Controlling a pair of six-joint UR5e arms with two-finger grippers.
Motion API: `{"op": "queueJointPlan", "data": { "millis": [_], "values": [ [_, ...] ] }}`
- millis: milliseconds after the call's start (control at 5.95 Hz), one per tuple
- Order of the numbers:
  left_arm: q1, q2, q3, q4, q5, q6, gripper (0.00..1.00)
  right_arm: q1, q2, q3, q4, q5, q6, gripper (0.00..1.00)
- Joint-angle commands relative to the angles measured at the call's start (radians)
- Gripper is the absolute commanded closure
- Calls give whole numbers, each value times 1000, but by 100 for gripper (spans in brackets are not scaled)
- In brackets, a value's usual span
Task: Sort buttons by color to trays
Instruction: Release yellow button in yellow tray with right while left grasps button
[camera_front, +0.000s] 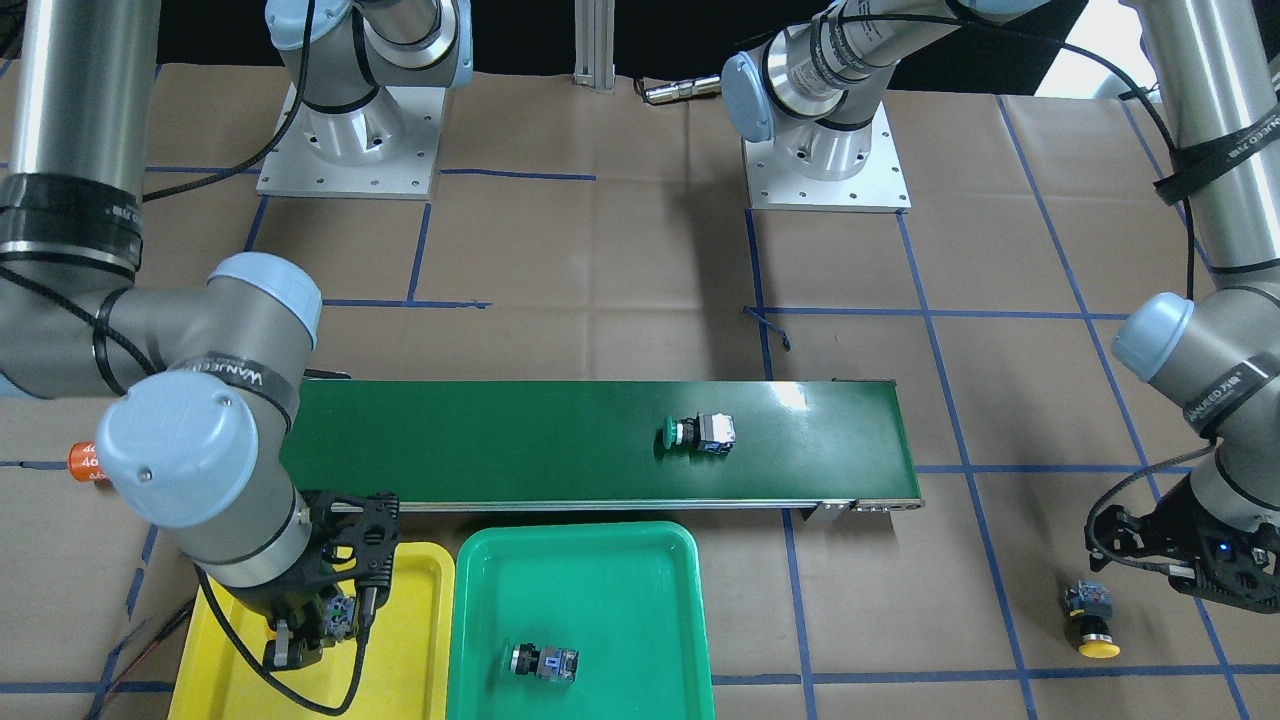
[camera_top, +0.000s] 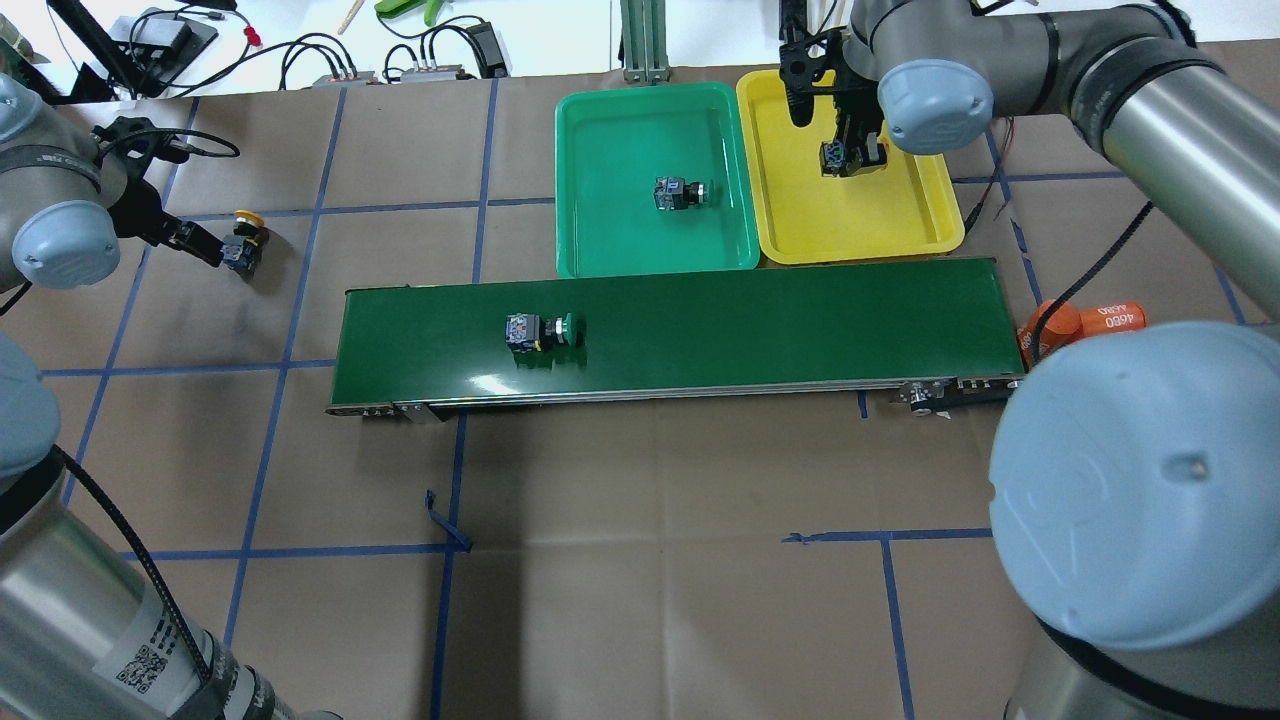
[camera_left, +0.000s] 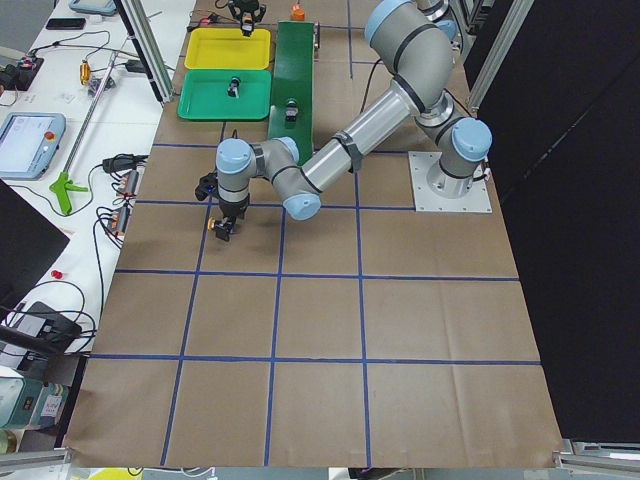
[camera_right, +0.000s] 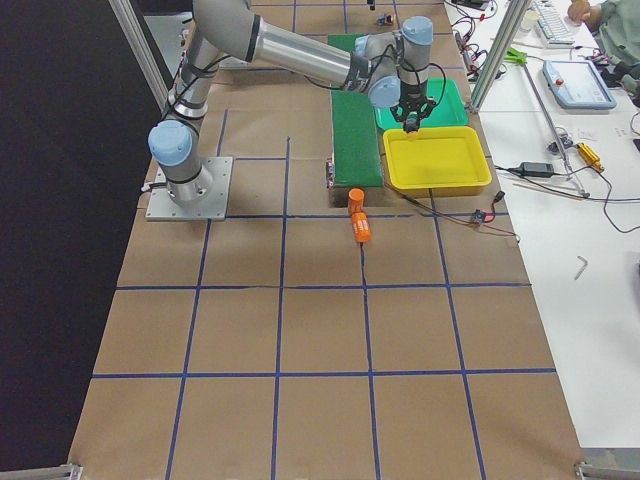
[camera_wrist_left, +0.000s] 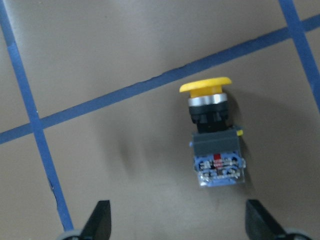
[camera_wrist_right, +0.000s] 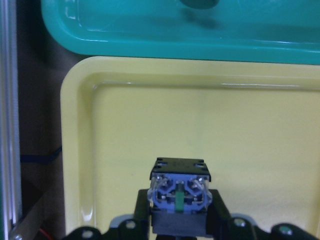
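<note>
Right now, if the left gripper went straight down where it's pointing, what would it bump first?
Probably the yellow button, lying on its side between the open fingers of the left gripper, nearer one finger. Depth is unclear; the fingers may pass beside it and reach the paper.

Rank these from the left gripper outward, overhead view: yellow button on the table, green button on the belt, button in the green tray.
1. Yellow button, on the table just ahead of the left gripper.
2. Green button, on the conveyor belt, toward the middle.
3. Button in the green tray, farther right.
</note>
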Motion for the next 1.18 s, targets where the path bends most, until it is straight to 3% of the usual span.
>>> {"op": "queueJointPlan", "data": {
  "millis": [0,168,336,504,672,840,1008],
  "values": [
    [-12,-41,46,0,-57,-115,8,0,76,-30,2,65,-10,62],
    [-35,-53,73,-3,-58,-146,8,0,70,-25,5,91,2,11],
    [-43,-63,93,-10,-58,-142,8,0,41,-26,8,108,13,0],
    [-43,-78,101,-24,-61,-121,8,0,-16,-23,81,105,20,0],
    [-43,-101,101,-26,-62,-120,15,0,-82,-22,216,100,48,0],
    [-45,-101,101,-56,-61,-126,30,12,-161,-13,351,102,94,0],
    [-43,-103,101,-67,-59,-128,49,20,-223,37,396,102,112,0]
  ]
}}
